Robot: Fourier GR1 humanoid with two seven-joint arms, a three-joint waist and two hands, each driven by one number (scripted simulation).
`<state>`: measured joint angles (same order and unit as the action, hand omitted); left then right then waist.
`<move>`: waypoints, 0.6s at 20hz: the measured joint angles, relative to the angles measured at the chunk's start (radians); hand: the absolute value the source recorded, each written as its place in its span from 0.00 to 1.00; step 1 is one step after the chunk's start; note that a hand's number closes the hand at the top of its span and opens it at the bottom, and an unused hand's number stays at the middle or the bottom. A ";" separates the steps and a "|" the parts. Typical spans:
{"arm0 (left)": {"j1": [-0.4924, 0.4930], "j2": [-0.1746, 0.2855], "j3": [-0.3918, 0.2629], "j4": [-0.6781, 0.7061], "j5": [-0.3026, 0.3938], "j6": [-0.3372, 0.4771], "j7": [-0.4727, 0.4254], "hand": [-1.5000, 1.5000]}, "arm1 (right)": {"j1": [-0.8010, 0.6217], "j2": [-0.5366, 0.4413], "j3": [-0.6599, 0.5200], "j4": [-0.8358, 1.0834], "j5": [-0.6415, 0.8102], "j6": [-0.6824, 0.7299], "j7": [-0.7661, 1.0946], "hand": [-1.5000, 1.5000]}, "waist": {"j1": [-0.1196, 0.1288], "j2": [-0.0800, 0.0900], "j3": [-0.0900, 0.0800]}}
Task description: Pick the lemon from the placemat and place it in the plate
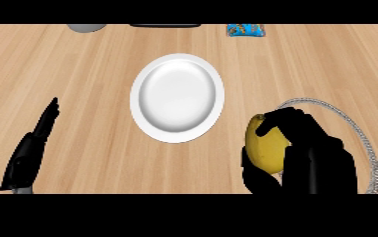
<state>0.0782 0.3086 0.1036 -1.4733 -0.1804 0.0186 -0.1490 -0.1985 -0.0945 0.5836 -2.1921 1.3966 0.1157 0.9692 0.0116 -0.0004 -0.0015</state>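
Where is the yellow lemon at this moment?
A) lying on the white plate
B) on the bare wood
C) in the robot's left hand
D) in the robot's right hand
D: the right hand curls round the lemon, to the right of the plate.

One plate (pixel 177 98), one lemon (pixel 267 148), one placemat (pixel 328 104), one blue packet (pixel 245 30)

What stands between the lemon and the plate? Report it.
Nothing visible. The right hand is curled round the lemon, and only bare counter lies between it and the plate.
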 measured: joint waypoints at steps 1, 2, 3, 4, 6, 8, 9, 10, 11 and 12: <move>-0.004 -0.005 -0.002 -0.002 -0.004 0.003 0.004 0.50 | -0.052 0.020 0.004 0.028 -0.008 0.012 0.015 1.00 | 0.001 0.000 0.000; -0.011 -0.005 -0.002 -0.006 -0.004 0.001 0.012 0.50 | -0.103 0.035 -0.003 0.066 -0.026 0.015 0.022 1.00 | 0.002 0.001 0.000; -0.011 -0.002 0.000 -0.012 -0.002 -0.006 0.018 0.50 | -0.146 0.047 -0.013 0.105 -0.042 0.011 0.027 1.00 | 0.003 0.001 0.000; -0.015 -0.003 -0.002 -0.016 -0.002 -0.010 0.024 0.50 | -0.195 0.057 -0.010 0.144 -0.055 0.004 0.044 1.00 | 0.004 0.001 0.000; -0.029 -0.004 -0.001 -0.012 0.000 -0.016 0.035 0.50 | -0.292 0.070 -0.047 0.226 -0.112 -0.007 0.054 1.00 | 0.007 0.002 0.000; -0.026 -0.007 0.003 0.002 -0.003 -0.013 0.016 0.50 | -0.369 0.077 -0.056 0.311 -0.157 -0.037 0.077 1.00 | 0.011 0.003 0.000; -0.035 -0.006 0.004 0.007 -0.005 -0.014 0.018 0.50 | -0.405 0.080 -0.070 0.362 -0.179 -0.058 0.081 1.00 | 0.012 0.004 0.000; -0.032 -0.004 0.004 0.001 -0.005 -0.017 0.020 0.50 | -0.436 0.082 -0.076 0.414 -0.203 -0.078 0.087 1.00 | 0.016 0.004 0.001; -0.025 -0.003 0.004 -0.014 -0.004 -0.021 0.025 0.50 | -0.460 0.084 -0.077 0.460 -0.224 -0.094 0.092 1.00 | 0.018 0.004 0.001; -0.026 0.000 0.006 -0.006 -0.003 -0.025 0.018 0.50 | -0.494 0.085 -0.083 0.511 -0.252 -0.110 0.093 1.00 | 0.020 0.005 0.001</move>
<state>0.0519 0.3086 0.1099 -1.4795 -0.1838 -0.0066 -0.1314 -0.6925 -0.0094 0.5005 -1.6812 1.1444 0.0055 1.0625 0.0313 0.0044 -0.0008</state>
